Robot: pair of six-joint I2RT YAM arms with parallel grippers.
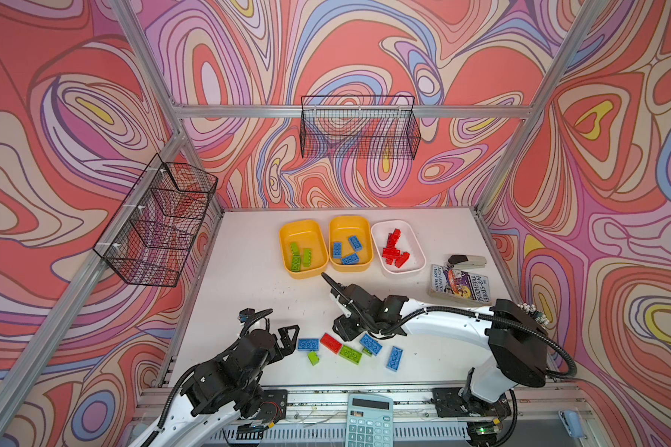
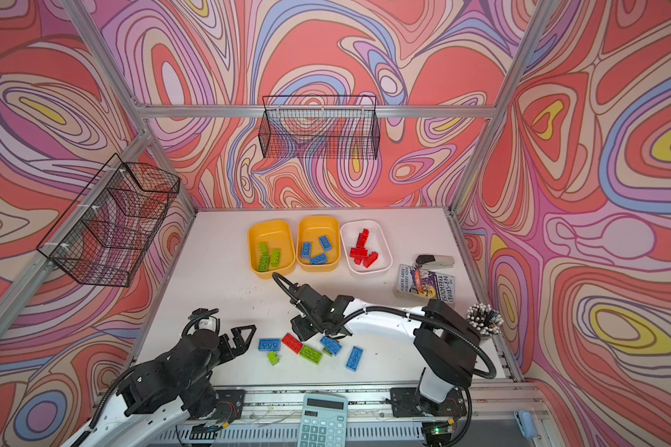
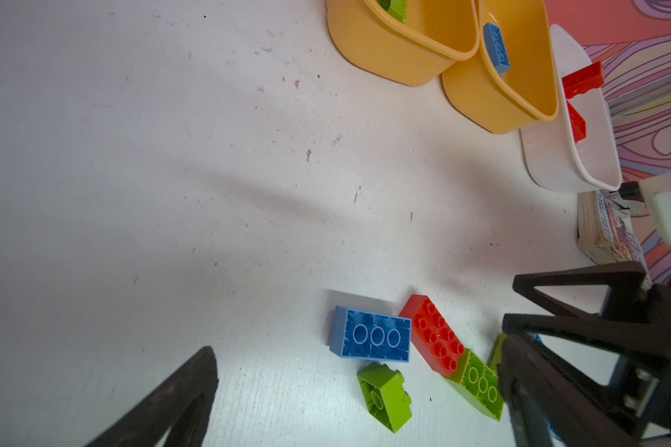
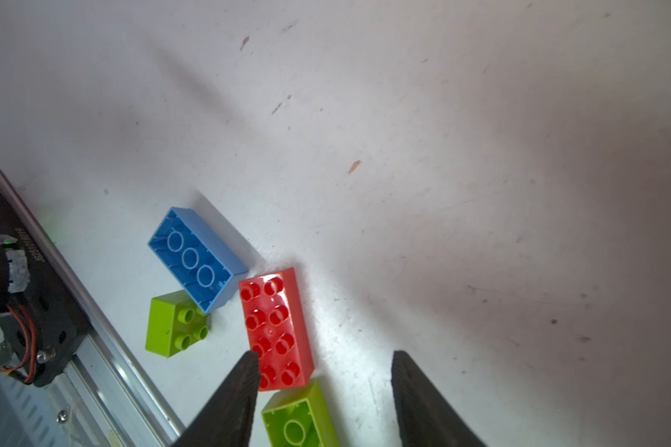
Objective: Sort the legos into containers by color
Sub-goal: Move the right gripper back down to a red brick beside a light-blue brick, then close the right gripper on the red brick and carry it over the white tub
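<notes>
All jaws are spread apart. The green brick [image 4: 299,418] touching the red brick [image 4: 276,329] could be grabbed along with it.

Yellow-orange tubs [image 1: 303,232], white tub [image 1: 409,242]; red brick [image 1: 331,342], blue brick [image 1: 308,344], lime-green brick [image 1: 350,354]; black mesh baskets [image 1: 359,131]; white table [image 1: 248,294]; walls [image 1: 365,50] swirled in red, pink, lilac.

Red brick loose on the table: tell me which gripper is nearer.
Right. The right gripper hangs at one end of the red brick; the left gripper sits farther off, beyond the neighbouring blue brick.
</notes>
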